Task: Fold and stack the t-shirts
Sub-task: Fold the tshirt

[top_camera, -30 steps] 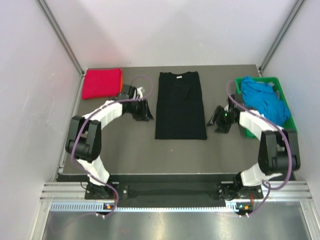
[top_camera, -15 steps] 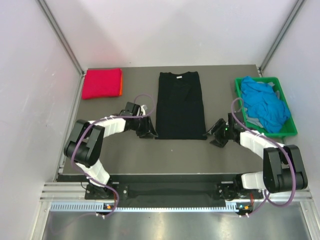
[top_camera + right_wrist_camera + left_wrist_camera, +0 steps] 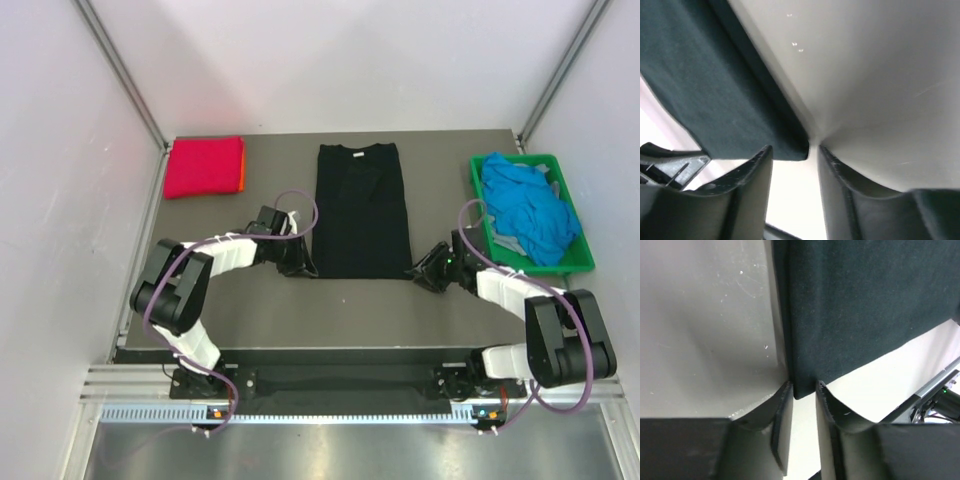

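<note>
Black cloth of the t-shirt (image 3: 361, 210) is laid lengthwise, straight ahead on the tabletop (image 3: 250, 320). Each near corner is straddled by parted, unclenched fingers, with the left fingers (image 3: 840, 412) and right fingers (image 3: 747, 180) equally near.

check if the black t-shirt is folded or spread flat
Partly folded: the black t-shirt lies as a narrow rectangle, no sleeves sticking out, at full length from collar to hem.

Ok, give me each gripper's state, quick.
Left gripper: open, jaws astride the black shirt at its near corner, not clamped.
Right gripper: open, jaws astride the black shirt's other near corner, not clamped.
</note>
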### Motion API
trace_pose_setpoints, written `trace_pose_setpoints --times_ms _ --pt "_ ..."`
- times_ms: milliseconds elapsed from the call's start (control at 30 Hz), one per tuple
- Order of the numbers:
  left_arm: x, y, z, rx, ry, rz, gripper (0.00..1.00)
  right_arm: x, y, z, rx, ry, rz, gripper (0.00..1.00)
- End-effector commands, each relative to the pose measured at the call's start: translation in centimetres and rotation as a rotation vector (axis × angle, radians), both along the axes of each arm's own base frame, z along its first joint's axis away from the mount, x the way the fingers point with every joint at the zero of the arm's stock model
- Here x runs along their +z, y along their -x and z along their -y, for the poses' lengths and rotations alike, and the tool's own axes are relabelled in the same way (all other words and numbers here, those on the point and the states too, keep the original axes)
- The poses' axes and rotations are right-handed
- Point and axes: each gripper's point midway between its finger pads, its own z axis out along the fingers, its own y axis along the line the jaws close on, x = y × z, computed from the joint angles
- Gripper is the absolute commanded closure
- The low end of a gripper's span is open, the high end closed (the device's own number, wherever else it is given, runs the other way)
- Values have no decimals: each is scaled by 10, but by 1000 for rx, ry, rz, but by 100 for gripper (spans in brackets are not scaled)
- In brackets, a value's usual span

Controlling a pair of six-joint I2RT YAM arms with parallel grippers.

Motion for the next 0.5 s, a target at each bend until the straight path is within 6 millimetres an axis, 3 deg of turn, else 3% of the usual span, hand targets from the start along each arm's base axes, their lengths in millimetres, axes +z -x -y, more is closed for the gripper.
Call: trace_pose_setpoints --times_ms 0,33,167,300,467 --pt "1 -7 2 2 -7 33 73 -16 9 7 -19 58 -22 64" --pt "1 -6 3 0 -8 33 75 -18 9 6 -18 55 -13 67" --pt "2 -3 7 -21 0 35 100 -21 7 3 16 52 8 98" --pt "6 5 12 -61 -19 39 100 -12 5 6 57 89 55 100" --pt "9 22 14 -62 -65 53 100 1 18 17 99 165 62 100"
